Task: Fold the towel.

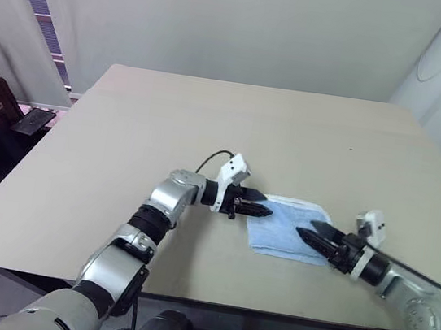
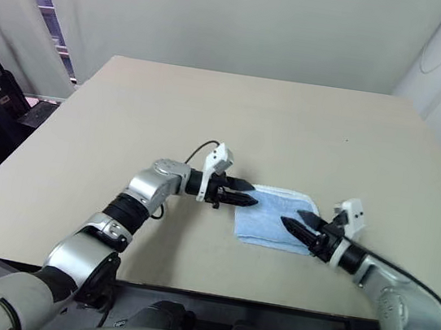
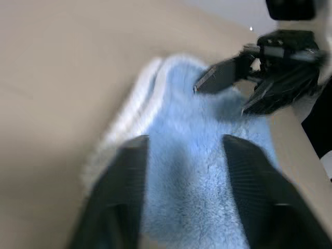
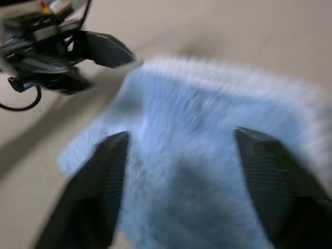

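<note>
Towel (image 1: 289,229) lies near the front edge of the table (image 1: 210,122), already doubled into a small, roughly square pad, with the white stitched edging curving along its far side. From where I sit it reads as folded at least once; I can't count the layers. I have the left gripper (image 1: 262,205) at the pad's left edge, pointing across toward the right one, its two fingers (image 3: 127,197) spread apart with blue pile showing between them in the left wrist view. They hold nothing; whether the tips brush the cloth I can't say. The right gripper (image 1: 315,232) sits at the pad's right front part, aimed back at the left one, its fingers (image 4: 104,181) also standing wide apart with the towel between them in the right wrist view, nothing clamped. The two grippers face each other over the cloth, near but apart, which suits either a release after laying a fold or a fresh pick at opposite edges. I judge release more likely, since the pad lies flat and settled with no corner lifted. If another fold is wanted, I'd need a bite on one edge, not the middle, because the thick pile would bunch. A black cable arches through the air over my left wrist, clear of the work.
</note>
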Robot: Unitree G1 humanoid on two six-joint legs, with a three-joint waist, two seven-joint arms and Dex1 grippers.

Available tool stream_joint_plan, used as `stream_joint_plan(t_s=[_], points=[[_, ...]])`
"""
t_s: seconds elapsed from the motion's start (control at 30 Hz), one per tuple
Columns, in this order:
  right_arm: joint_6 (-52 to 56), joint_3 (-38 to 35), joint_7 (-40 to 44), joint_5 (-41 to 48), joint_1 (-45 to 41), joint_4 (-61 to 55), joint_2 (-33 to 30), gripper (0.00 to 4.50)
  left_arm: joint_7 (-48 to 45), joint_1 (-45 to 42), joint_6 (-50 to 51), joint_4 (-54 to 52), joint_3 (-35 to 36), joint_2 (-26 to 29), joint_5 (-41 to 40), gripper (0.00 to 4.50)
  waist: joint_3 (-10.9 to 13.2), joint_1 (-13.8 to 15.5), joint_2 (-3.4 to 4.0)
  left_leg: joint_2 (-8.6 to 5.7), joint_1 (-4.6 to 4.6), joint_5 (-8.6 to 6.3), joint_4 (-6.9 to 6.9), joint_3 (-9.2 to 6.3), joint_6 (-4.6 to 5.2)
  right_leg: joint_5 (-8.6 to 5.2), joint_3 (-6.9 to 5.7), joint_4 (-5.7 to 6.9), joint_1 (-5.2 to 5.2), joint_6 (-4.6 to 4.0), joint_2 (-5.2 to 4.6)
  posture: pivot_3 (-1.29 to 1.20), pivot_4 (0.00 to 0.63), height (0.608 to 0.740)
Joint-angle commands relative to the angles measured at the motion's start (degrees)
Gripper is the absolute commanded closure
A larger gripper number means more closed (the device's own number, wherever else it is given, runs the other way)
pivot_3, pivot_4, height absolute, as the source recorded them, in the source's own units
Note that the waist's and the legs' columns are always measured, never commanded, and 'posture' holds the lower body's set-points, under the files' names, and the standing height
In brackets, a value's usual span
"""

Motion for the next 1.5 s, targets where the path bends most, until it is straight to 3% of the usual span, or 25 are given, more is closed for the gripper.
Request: stream_joint_plan(t_s=[0.03,0.07,0.37,0.73,1.07,1.2,1.5], points=[[7.47,-2.28,1.30,4.03,-2.64,2.21,-3.54,0.00,-1.86,0.15,1.84,-5.44,1.22,2.33,-2.13,0.30,0.00,0.03,-0.01,0.00,0.00,0.00,0.01,0.00,0.00,0.00,0.00,0.00,0.01,-0.01,0.00,0.00,0.000,0.740],[10.56,-2.71,1.98,5.21,-4.44,4.89,-4.94,0.00,-3.19,0.82,2.61,-7.12,1.15,3.83,-2.63,0.02,0.00,-0.04,0.01,0.00,0.01,0.00,0.01,0.00,0.00,0.00,0.00,-0.01,0.02,-0.01,0.00,0.00,0.000,0.740],[25.50,-0.84,6.64,6.10,-16.43,24.12,-9.38,0.00,1.44,4.02,3.84,-10.50,3.15,6.48,-3.23,0.02,0.02,0.04,0.03,-0.01,-0.02,-0.01,0.01,0.03,0.04,0.01,0.01,-0.04,0.02,-0.04,-0.06,0.00,0.000,0.740],[32.91,10.76,13.16,4.50,-15.94,21.87,-9.09,0.00,2.58,7.33,5.75,-16.05,2.23,6.76,-4.63,0.02,-0.01,-0.15,0.04,0.00,-0.02,-0.04,0.03,0.04,0.07,0.01,0.01,-0.04,0.00,-0.03,-0.04,0.00,0.000,0.740],[34.47,14.42,13.41,2.24,-19.64,25.23,-4.36,0.00,3.70,7.78,4.58,-16.69,0.83,6.06,-4.05,0.02,-0.14,-1.55,-0.16,0.04,0.00,-0.05,0.01,0.04,0.06,0.02,0.01,-0.02,0.00,-0.04,0.01,0.00,0.000,0.740],[33.98,13.73,13.36,1.68,-18.03,23.80,-4.24,1.25,4.04,7.99,4.10,-16.37,0.78,5.92,-3.82,0.00,-0.14,-1.95,-0.17,0.04,0.01,-0.05,0.00,0.03,0.07,0.01,0.00,-0.02,0.01,-0.04,0.01,0.00,0.000,0.740],[36.63,2.53,8.08,6.32,-14.20,18.87,0.50,4.45,5.23,8.23,4.56,-16.52,0.50,4.64,-4.37,0.00,-0.15,-1.66,-0.18,0.04,0.00,-0.09,0.03,0.02,0.02,0.02,0.00,-0.02,0.01,-0.04,0.00,0.00,0.000,0.740]])
